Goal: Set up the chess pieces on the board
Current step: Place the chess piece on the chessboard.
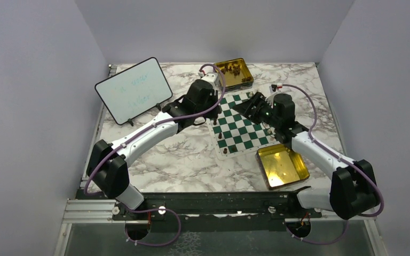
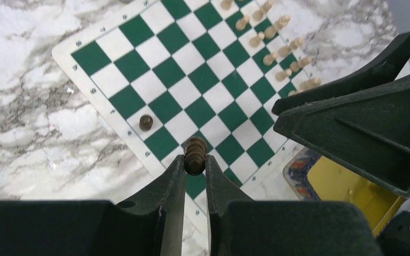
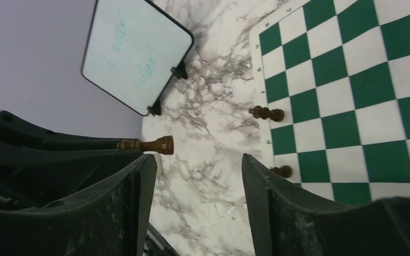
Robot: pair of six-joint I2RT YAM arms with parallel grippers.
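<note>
We see a dark chess piece [image 2: 195, 149] pinched upright in the left gripper [image 2: 195, 164] over the edge row of the board [image 2: 192, 80] near another dark piece [image 2: 146, 122], while the right gripper [image 3: 197, 160] gapes wide and empty above the board

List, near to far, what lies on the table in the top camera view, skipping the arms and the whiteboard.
near gold tin → chess board → far gold tin
</note>
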